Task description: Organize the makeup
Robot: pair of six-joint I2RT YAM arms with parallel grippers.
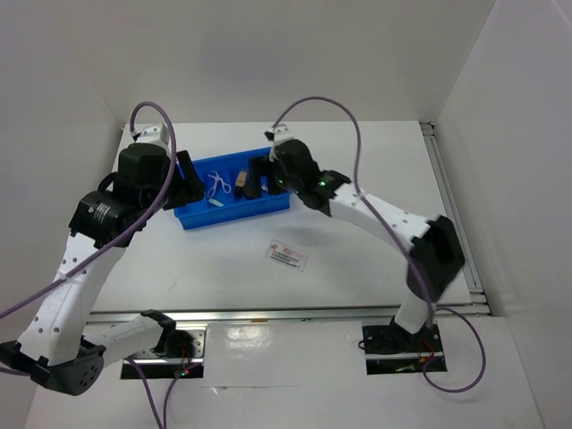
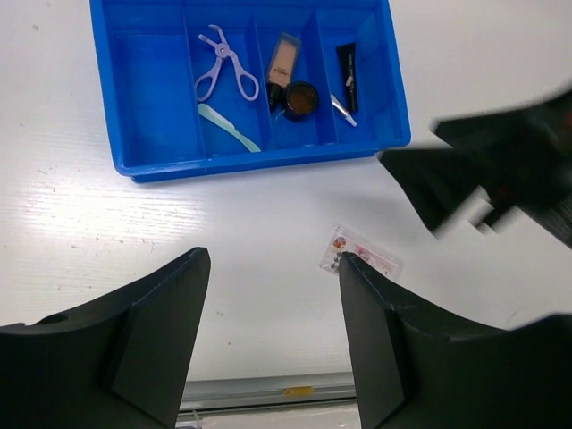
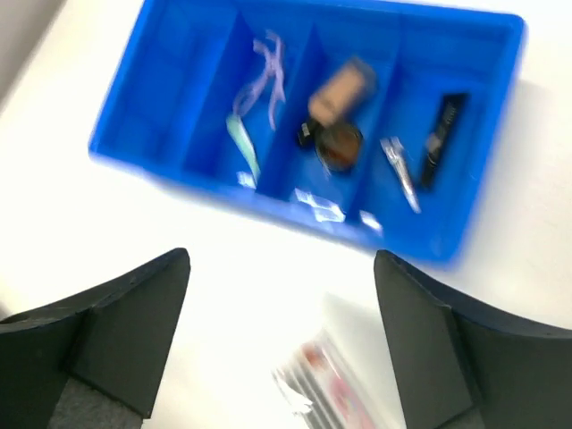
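1. Left tool (image 2: 273, 259): jaws wide apart and holding nothing. It hangs above the bench (image 2: 107, 232).
2. Blue tray (image 2: 250, 159): ahead of the left tool, past its fingertips, with its long side across the view. It has four compartments.
3. Purple loop (image 2: 223, 76): in the second compartment from the left, ahead and slightly left of the left tool's gap. Its long axis runs away from the tool, with the two finger rings at the near end. A pale green strip (image 2: 228, 128) lies slanted just nearer than it.
4. Beige tube (image 2: 284, 61): in the third compartment, straight ahead of the gap. Its long axis runs near to far with a slight tilt, and the black cap is at the near end.
5. Dark jar (image 2: 302, 98): in the same compartment, touching or just beside the cap, on the tool's side of the tube.
6. Black stick (image 2: 347, 76): in the fourth compartment, ahead of the left tool's right finger. It lies lengthwise along the compartment.
7. Silvery clip (image 2: 344, 109): in the same compartment, at the stick's near end. It lies diagonally.
8. Sachet (image 2: 357, 255): flat on the bench outside the tray, just past the tip of the left tool's right finger. Its long axis slants down to the right.
9. Right tool (image 3: 281, 256): jaws wide apart and holding nothing. In the right wrist view the sachet sits low in the gap between the fingers, nearer the right one and blurred. The tray lies ahead of the fingertips, skewed.
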